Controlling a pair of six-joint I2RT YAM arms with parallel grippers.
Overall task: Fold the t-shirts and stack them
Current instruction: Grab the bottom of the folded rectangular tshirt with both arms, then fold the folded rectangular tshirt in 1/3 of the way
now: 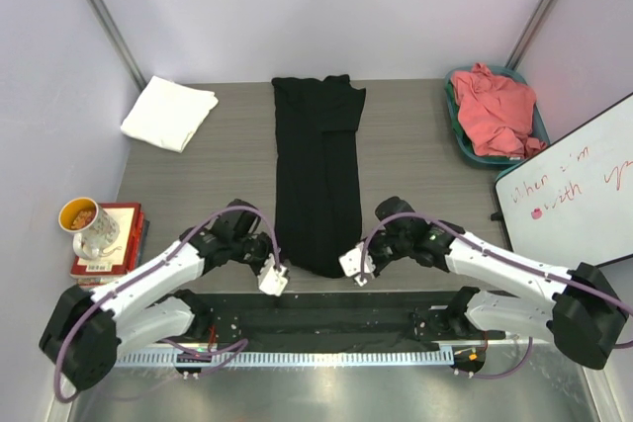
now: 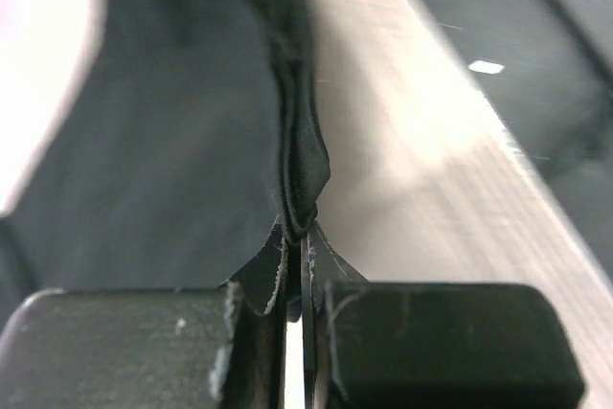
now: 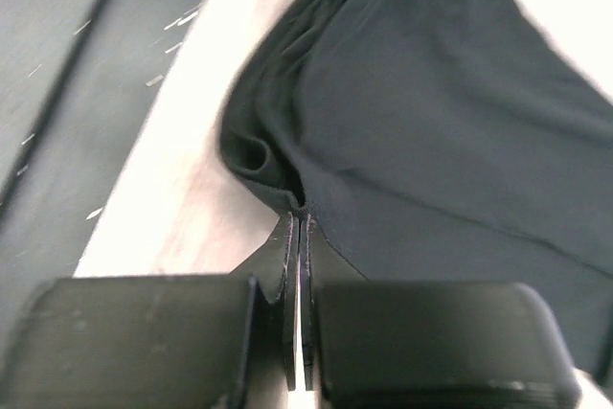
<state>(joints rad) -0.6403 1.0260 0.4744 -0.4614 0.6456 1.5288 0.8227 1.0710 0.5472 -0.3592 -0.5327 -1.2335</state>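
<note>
The black t-shirt (image 1: 316, 175), judged soft, light and limp, is pinched at its near hem corners by the closed left gripper (image 1: 273, 280) and right gripper (image 1: 352, 266).

The black tee (image 1: 316, 175) lies mid-table, a long folded strip; the white one (image 1: 169, 113), folded, far left. Coral-pink tee (image 1: 493, 111): crumpled, far right.

Top external view, mounted high over the near edge, looks down on the whole table (image 1: 415, 155); each wrist view looks very closely along its own fingers (image 2: 431, 342) at the black t-shirt (image 1: 316, 175) near hem, the area all three views share.
</note>
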